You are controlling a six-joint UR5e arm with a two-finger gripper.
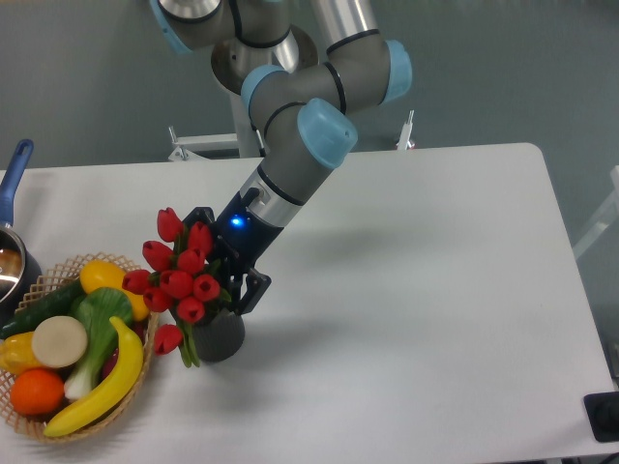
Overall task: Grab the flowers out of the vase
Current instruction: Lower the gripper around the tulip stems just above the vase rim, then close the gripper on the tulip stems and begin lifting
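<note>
The gripper [224, 263] sits low against the right side of the flowers [177, 275], its dark fingers spread around the bunch just above the vase [221, 336]; one finger shows at the upper left near the top buds and another at the lower right beside the vase mouth. The jaws are wide open, and whether the pads already touch the stems cannot be told, since the buds hide the gap.

From left to right: a blue-handled pot [14, 242] sits at the table's left edge, only partly in view. Next is one woven basket [58, 416] holding mixed produce: a banana, an orange, a cucumber, a yellow pepper, a green leafy vegetable and a pale round slice can be made out. Then comes the single bunch of red tulips, about ten closed buds, one drooping low beside the basket rim, standing in the one dark grey vase. The arm [300, 145] reaches down from behind, and the white table [435, 290] extends to the right.

The step in hand appears to be the approach and closing on the bunch. The next move likely calls for the fingers to close on the stems below the buds, then a straight upward lift, so the vase stays put rather than tipping toward the basket.
</note>
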